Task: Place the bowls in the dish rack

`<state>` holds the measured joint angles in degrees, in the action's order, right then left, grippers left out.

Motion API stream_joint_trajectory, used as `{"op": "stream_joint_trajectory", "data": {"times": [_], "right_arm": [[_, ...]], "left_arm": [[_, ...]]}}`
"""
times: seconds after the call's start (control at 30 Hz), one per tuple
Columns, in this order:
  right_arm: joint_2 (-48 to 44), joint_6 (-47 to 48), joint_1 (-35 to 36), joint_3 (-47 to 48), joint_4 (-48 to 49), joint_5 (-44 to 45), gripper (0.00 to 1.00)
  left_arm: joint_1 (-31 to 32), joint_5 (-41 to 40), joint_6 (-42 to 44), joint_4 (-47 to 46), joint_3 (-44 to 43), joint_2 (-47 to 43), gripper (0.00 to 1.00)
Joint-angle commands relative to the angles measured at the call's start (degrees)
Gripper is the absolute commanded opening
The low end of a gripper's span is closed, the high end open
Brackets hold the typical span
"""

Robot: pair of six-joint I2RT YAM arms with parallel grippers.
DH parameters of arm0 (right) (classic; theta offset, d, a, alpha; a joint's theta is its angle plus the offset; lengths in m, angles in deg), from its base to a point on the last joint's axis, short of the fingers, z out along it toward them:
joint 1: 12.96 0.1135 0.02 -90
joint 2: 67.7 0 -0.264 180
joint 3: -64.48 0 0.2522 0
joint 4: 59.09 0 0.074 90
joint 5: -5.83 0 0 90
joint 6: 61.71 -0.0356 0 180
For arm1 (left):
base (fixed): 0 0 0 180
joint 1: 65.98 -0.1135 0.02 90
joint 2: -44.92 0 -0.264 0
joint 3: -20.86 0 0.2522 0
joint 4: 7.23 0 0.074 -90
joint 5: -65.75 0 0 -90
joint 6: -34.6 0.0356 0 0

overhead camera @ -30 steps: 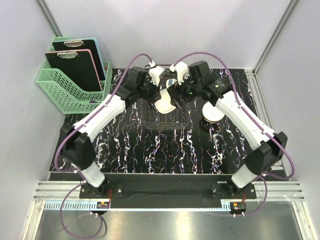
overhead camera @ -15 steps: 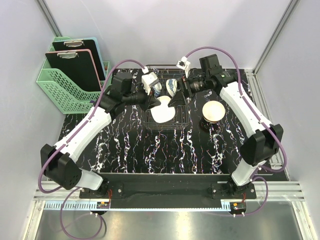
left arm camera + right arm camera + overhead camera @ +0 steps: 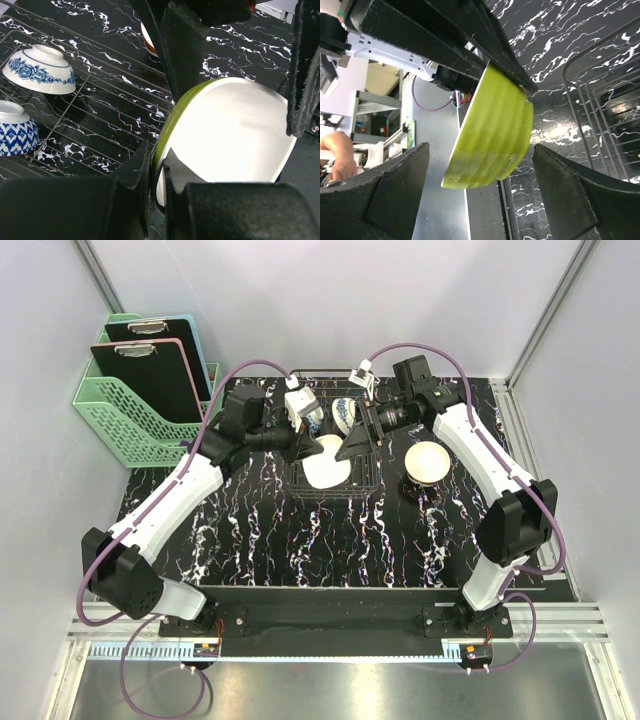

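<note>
**Left tool pinches rim of lime green bowl over dish rack**

The right tool gapes wide astride that bowl. In the rack lie a rose-patterned bowl and a diamond-patterned bowl; a cream-white bowl sits on the table alongside.

Left wrist view: the lower rim of the lime green bowl is hidden between the left gripper fingers. The orange bowl shows only a sliver behind a right gripper finger. The diamond-patterned bowl is cut off at the left edge. Top view: the dish rack is largely covered by both grippers and the bowl.
</note>
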<state>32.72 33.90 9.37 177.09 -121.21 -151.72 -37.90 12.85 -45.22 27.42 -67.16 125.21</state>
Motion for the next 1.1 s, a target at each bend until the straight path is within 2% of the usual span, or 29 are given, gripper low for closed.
{"op": "stream_joint_trajectory", "data": {"times": [0.0,0.37,0.63,1.07], "right_arm": [[-0.49,-0.42,-0.27,-0.67,0.02,-3.47,0.92],[2.41,-2.18,-0.35,-3.05,1.25,-11.28,0.91],[3.90,-3.06,-0.35,-2.08,2.22,-17.08,0.83],[5.48,-3.32,-1.50,-1.12,3.18,-23.15,0.84]], "left_arm": [[-0.13,-0.80,0.99,-4.18,-1.50,-1.72,0.00],[-0.13,-4.49,0.64,-5.94,-2.20,-2.60,0.00],[-0.13,-4.41,0.72,-6.03,-1.77,-2.51,0.00],[-0.21,-4.23,0.37,-6.21,-1.59,-2.42,0.00]]}}
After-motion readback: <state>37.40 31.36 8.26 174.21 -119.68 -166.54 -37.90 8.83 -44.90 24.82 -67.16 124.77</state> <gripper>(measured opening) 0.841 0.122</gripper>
